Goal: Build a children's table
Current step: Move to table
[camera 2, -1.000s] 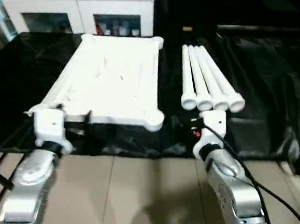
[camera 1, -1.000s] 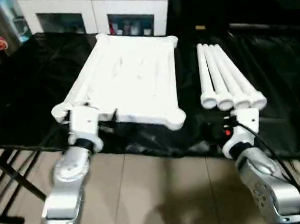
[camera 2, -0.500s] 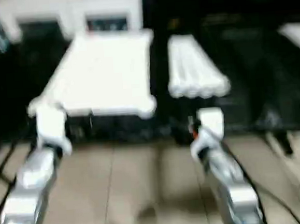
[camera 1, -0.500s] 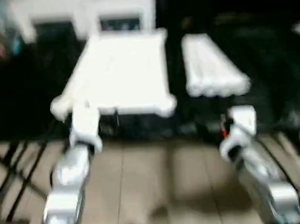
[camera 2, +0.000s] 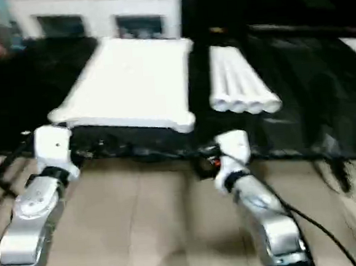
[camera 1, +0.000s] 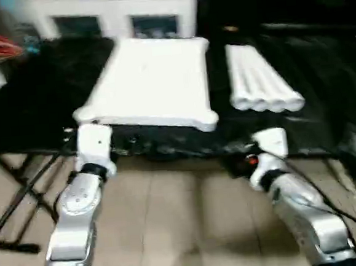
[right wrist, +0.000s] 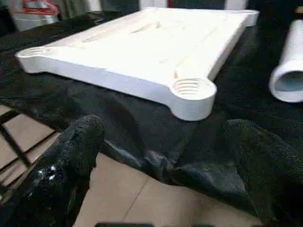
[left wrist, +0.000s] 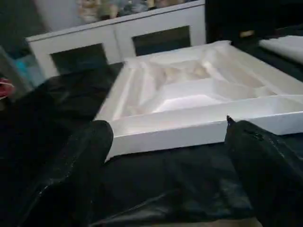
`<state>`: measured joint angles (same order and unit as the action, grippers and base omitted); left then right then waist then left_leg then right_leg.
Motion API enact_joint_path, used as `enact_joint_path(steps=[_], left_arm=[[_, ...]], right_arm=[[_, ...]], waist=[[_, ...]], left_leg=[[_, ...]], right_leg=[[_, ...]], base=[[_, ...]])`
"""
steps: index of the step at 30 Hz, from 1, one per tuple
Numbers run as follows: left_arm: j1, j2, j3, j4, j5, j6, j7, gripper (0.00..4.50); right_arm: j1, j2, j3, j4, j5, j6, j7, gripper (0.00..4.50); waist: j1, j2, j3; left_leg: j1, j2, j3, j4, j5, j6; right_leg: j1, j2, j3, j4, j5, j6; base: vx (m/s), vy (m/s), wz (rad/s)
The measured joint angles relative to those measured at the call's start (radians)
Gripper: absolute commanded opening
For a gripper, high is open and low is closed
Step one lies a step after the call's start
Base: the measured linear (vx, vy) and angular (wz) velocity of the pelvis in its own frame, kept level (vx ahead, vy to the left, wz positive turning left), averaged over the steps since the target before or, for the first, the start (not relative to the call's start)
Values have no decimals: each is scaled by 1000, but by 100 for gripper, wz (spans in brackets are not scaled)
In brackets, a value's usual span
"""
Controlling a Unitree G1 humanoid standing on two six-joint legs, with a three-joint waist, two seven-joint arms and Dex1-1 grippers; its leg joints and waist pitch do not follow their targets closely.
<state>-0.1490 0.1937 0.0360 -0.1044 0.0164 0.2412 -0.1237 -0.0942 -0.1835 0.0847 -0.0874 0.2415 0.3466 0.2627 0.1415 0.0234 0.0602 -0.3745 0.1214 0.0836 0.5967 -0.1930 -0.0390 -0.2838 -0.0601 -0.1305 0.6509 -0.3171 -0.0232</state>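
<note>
The left gripper (left wrist: 165, 156) hangs with its two black fingers (left wrist: 80, 165) spread wide apart, holding nothing, just short of the near rim of the tabletop (left wrist: 189, 94). The right gripper (right wrist: 161, 161) is likewise parted and empty, facing the tabletop's near corner socket (right wrist: 191, 87) (threaded inside) across a fold of black cloth (right wrist: 142, 142). The white tabletop lies underside up on the cloth-covered work surface (camera 1: 34, 107), its ribs showing. Just beside it, on the robot's right, four white legs (camera 1: 261, 86) lie side by side, touching. Beyond stands a white cabinet (camera 1: 125, 14) with glass doors; tiled floor (camera 1: 185, 219) lies below the forearms.
</note>
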Motion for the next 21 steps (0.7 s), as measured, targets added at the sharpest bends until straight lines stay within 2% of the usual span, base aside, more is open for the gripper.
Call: enact_joint_path(steps=[1,2,3,4,5,6,7,8,9,10,11,12,13,14,15,16,17,18,19,20,21], left_arm=[[0,-3,-1,-1,0,0,0,433],[0,-5,-2,-3,-1,0,-1,433],[0,-5,-5,-4,-2,0,-1,433],[0,-5,-7,-4,-2,0,-2,433],[1,-1,-6,-4,-3,0,-3,433],[1,6,-5,-4,-3,1,-5,433],[1,11,0,-3,-3,1,-5,433],[1,14,1,-3,-4,1,-10,433],[-1,15,3,-3,-4,1,-15,433],[-2,13,3,-3,-4,1,-18,433],[-8,-3,-4,-3,-5,2,-22,433],[-14,-19,-28,-3,-11,1,-27,433],[-15,-25,-44,-3,-16,1,-29,433],[-14,-24,-48,-3,-21,1,-31,433],[-15,-19,-45,-3,-22,1,-32,433],[-13,-12,-38,-4,-22,1,-32,433],[-10,-2,-25,-3,-22,1,-32,433],[-9,1,-15,-3,-22,2,-32,433],[-8,4,-3,-3,-22,2,-32,433],[-8,8,2,-1,-22,3,-33,433],[-8,9,5,-1,-22,3,-35,433]], right_arm=[[1,-2,-4,2,0,0,-1,447],[1,-2,-10,3,1,0,-1,447],[2,-1,-15,4,1,0,-1,447],[2,3,-22,4,2,0,-1,447],[1,10,-26,3,3,0,-2,447],[-4,19,-25,3,4,0,-2,447],[-7,23,-26,2,5,0,-3,447],[-14,24,-28,2,6,0,-4,447],[-15,24,-34,2,10,-1,-5,447],[-15,21,-42,2,14,-1,-7,447],[-2,11,-59,3,17,-1,-12,447],[11,2,-70,3,18,-1,-15,447],[13,-7,-82,4,17,0,-16,447],[13,-13,-91,3,17,0,-16,447],[11,-13,-94,1,17,0,-16,447],[9,-8,-92,0,17,0,-15,447],[7,7,-85,-1,14,0,-14,447],[2,16,-67,-3,14,1,-12,447],[-7,25,-51,-7,14,1,-11,447],[-13,26,-41,-14,14,1,-9,447],[-16,25,-40,-17,13,1,-10,447]], waist=[[7,-1,3],[17,2,2],[18,3,1],[17,3,1],[8,2,-1],[-1,-2,-3],[-13,-7,-6],[-29,-12,-8],[-40,-17,-11],[-52,-26,-13],[-53,-27,-15],[-49,-23,-17],[-44,-22,-17],[-44,-11,-20],[-43,-1,-24],[-38,9,-25],[-46,11,-25],[-51,8,-23],[-58,3,-23],[-64,-2,-24],[-71,-4,-25]], left_leg=[[6,11,12,-1,-7,1],[11,31,30,2,-7,1],[14,42,42,1,-4,-3],[21,47,48,-1,-3,-4],[25,48,48,-2,-2,-3],[26,42,46,-1,-6,4],[26,35,45,-1,-7,11],[28,26,42,4,-15,14],[28,17,39,9,-21,18],[24,8,41,15,-27,19],[15,5,40,26,-38,45],[2,7,32,57,-52,101],[-12,8,30,81,-58,111],[-22,14,27,72,-57,108],[-27,24,25,45,-41,82],[-20,36,18,41,-23,34],[-4,40,15,36,-26,11],[1,35,14,32,-30,12],[7,27,13,31,-34,15],[15,16,10,32,-41,21],[23,9,9,32,-45,22]], right_leg=[[8,0,1,-8,0,1],[14,1,-1,-13,-1,3],[20,4,-3,-21,1,7],[25,6,-4,-31,1,9],[25,9,-1,-40,5,11],[21,8,10,-34,5,4],[12,5,21,-20,-1,-4],[-16,-3,44,14,0,-4],[-39,-12,61,24,3,0],[-55,-23,78,24,10,35],[-47,-20,85,26,9,41],[-41,-14,85,18,9,40],[-36,-10,84,11,9,37],[-20,2,78,-6,7,30],[-9,9,63,-14,7,30],[1,18,56,-20,4,32],[14,18,48,-36,4,34],[11,13,45,-33,-2,16],[4,6,44,-11,-10,-4],[-20,-2,54,35,-12,-7],[-40,-2,65,56,-12,-1]], base=[[67,-3,-10],[67,-3,-10],[52,20,0],[70,45,2],[70,45,2],[101,61,-4],[129,33,-5],[129,33,-5],[102,-18,-9],[63,-55,-4],[63,-55,-4],[76,-57,3],[79,-43,-6],[79,-43,-6],[78,8,-5],[117,54,-6],[117,54,-6],[152,47,-4],[132,31,3],[132,31,3],[82,-14,-5]])
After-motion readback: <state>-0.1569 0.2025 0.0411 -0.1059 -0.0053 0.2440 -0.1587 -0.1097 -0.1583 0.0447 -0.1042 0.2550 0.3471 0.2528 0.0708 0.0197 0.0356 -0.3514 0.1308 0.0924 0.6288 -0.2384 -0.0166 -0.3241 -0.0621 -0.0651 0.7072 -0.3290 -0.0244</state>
